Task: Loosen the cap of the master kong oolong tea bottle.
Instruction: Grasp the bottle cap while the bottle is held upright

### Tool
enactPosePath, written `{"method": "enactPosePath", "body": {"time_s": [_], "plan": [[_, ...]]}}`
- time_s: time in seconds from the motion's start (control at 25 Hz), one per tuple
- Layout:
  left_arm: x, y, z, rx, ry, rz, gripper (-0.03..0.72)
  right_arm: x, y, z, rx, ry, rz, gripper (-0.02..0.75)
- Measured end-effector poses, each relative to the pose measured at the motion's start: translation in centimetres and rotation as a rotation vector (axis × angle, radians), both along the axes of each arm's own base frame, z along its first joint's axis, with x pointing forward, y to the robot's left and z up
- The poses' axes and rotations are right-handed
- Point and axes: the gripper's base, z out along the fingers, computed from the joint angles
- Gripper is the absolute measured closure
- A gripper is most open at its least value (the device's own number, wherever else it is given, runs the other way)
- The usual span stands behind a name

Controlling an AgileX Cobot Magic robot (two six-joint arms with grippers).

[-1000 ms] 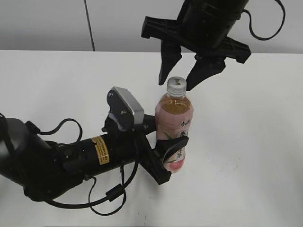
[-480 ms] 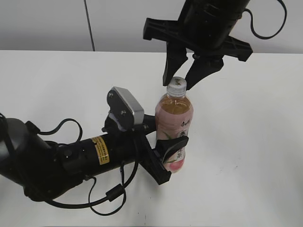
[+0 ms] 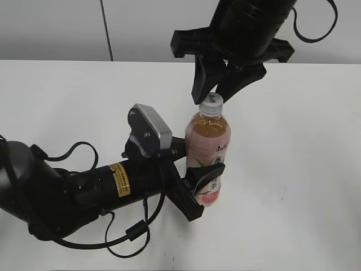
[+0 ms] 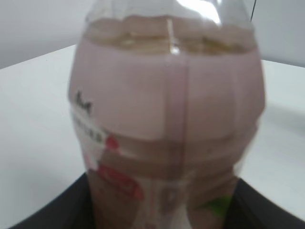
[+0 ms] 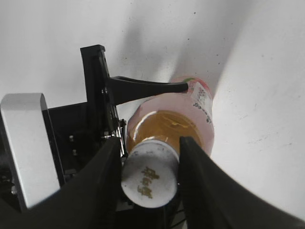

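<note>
Right wrist view: the cap [image 5: 149, 177] sits squarely between my right hand [image 5: 148, 174], fingers narrowed against its sides. The master kong oolong tea bottle [image 3: 207, 152] stands upright mid-tabletop [image 3: 293, 169], its lower body clamped by my left hand [image 3: 197, 189].

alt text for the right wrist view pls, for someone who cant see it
Looking down from above, the right gripper has its two black fingers on either side of the white cap of an upright tea bottle holding amber liquid. The left gripper grips the bottle's pink-labelled body from the left, on a white table.
</note>
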Motion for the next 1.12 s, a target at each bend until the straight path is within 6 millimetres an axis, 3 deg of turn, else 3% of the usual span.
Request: {"method": "enactPosePath", "body": {"time_s": [0.36, 0.52, 0.68, 0.76, 1.12], "plan": [[0.0, 0.0, 0.0, 0.001, -0.001, -0.002, 0.307, 0.0, 0.1, 0.0, -0.010, -0.081, 0.217, 0.465], [0.0, 0.0, 0.0, 0.000, -0.001, -0.005, 0.307, 0.1, 0.1, 0.1, -0.001, -0.040, 0.094, 0.441], [0.0, 0.0, 0.0, 0.001, -0.001, -0.006, 0.307, -0.2, 0.2, 0.7, 0.043, 0.007, -0.019, 0.249], [0.0, 0.0, 0.0, 0.000, -0.001, -0.005, 0.307, -0.5, 0.1, 1.2, 0.061, 0.025, -0.082, 0.204], [0.0, 0.0, 0.0, 0.000, -0.001, -0.005, 0.307, -0.9, -0.5, 1.9, 0.059, 0.039, -0.197, 0.238]]}}
